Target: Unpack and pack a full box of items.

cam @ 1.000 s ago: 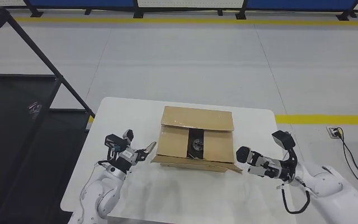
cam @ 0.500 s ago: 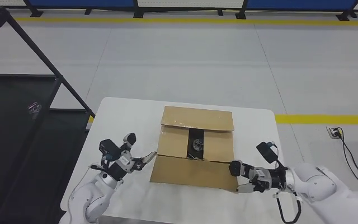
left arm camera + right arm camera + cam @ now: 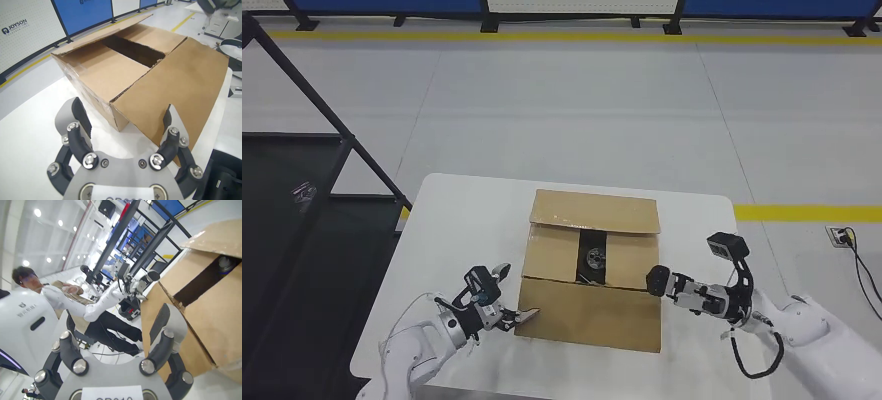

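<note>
The cardboard box (image 3: 552,255) sits at the middle of the white table (image 3: 442,215). Its far flap (image 3: 594,210) is folded in over the far ends of the side flaps. Its near flap (image 3: 592,318) is folded out toward 6 o'clock and slopes down past the front wall. The two side flaps lie flat and leave a dark gap between them. A round item (image 3: 595,260) shows in the gap, perhaps the top of a can, though it is too dim in there to be sure.

The left gripper (image 3: 512,297) is at about 8 o'clock of the box, by the near flap's 9 o'clock end. Its fingers (image 3: 81,117) are spread wide with nothing between them. In the left wrist view one finger overlaps the flap's face; whether it touches I cannot tell. The right gripper (image 3: 655,282) is at about 4 o'clock of the box, by the flap's 3 o'clock end. It is likewise spread and holds nothing, with one fingertip (image 3: 160,321) just beside the flap's side edge.
</note>
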You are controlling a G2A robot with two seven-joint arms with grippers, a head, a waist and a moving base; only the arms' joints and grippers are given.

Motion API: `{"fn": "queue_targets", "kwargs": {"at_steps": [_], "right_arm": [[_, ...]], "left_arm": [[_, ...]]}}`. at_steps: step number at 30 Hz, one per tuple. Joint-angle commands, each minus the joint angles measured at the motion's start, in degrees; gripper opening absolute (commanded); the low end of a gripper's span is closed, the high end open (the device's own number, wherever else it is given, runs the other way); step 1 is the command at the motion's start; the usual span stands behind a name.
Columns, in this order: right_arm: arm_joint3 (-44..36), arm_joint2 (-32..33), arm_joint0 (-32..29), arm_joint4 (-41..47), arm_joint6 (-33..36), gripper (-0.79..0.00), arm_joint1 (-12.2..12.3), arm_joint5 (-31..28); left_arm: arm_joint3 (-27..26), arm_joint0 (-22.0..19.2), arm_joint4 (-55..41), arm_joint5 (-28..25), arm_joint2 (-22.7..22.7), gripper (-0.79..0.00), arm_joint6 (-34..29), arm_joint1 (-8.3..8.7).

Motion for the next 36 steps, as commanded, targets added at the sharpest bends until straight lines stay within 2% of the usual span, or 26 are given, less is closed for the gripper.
{"fn": "queue_targets", "kwargs": {"at_steps": [1,11,16,21,26,36], "right_arm": [[1.68,-0.05,1.10,5.64,1.71,0.000,-0.39,1.72],[1.54,-0.14,0.85,6.01,1.21,0.000,-0.43,2.56],[0.39,-0.36,1.18,5.34,-4.13,0.000,-1.43,14.09],[2.89,-0.72,3.00,7.85,-3.45,0.000,-2.87,23.94],[5.88,-1.52,5.02,7.23,-4.31,0.000,-4.64,29.58],[9.76,-3.33,9.03,3.45,-11.82,0.000,-8.59,36.36]], "left_arm": [[0.67,-0.31,0.12,0.63,0.47,0.000,0.06,0.02],[1.03,-0.54,-0.05,0.68,0.61,0.000,0.05,0.04],[0.69,-0.26,0.01,1.22,0.84,0.000,-0.07,0.03],[-0.52,0.48,0.94,2.54,1.51,0.000,-0.05,0.21],[-0.77,0.79,0.97,3.11,1.82,0.000,0.47,0.40],[-1.45,1.78,0.54,5.13,1.44,0.000,1.64,0.81]]}}
